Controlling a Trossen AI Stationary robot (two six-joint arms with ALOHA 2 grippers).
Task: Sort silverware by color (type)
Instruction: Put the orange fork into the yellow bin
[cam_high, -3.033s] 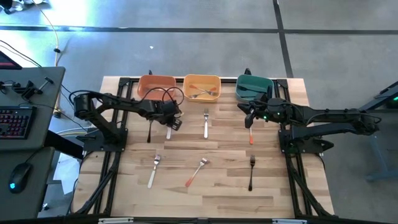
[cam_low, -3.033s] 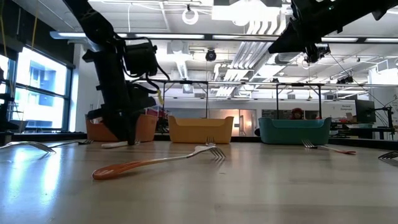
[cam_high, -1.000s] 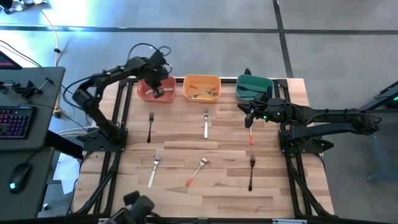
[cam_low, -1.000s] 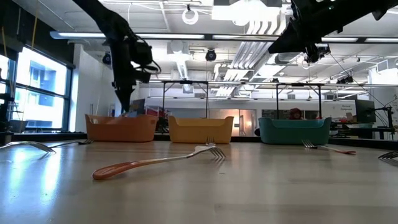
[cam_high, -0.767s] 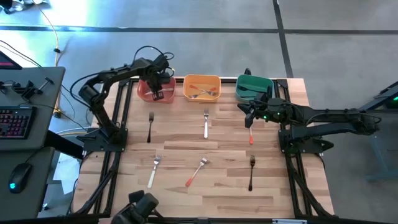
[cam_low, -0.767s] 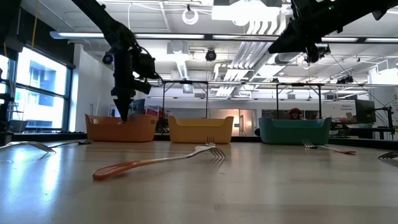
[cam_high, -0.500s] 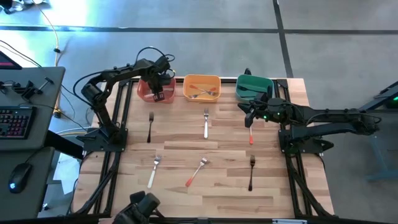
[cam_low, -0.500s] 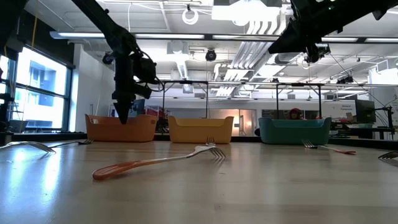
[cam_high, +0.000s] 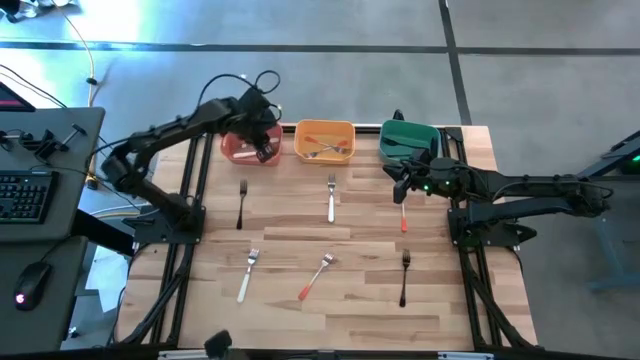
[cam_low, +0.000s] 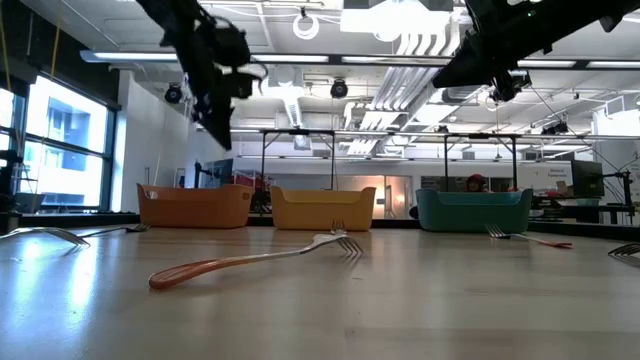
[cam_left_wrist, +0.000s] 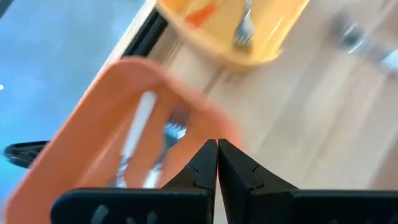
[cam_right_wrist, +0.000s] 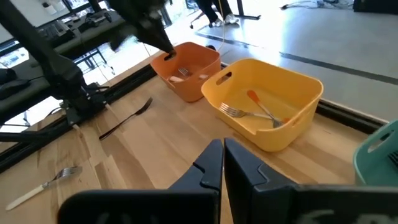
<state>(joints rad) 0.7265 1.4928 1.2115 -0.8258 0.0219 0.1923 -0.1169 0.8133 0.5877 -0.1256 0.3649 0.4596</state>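
The wooden counter (cam_high: 350, 300) carries three bins along its far edge: an orange bin (cam_high: 240, 146), a yellow bin (cam_high: 324, 141) and a green bin (cam_high: 408, 139); the left hand (cam_high: 263, 150) hangs above the orange bin with its fingers pressed together, holding nothing; the right hand (cam_high: 403, 186) waits near the green bin, fingers also together and empty; two white-handled forks lie inside the orange bin; two orange-handled forks (cam_right_wrist: 258, 112) lie in the yellow bin; six more forks (cam_high: 331, 197) lie spread on the counter.
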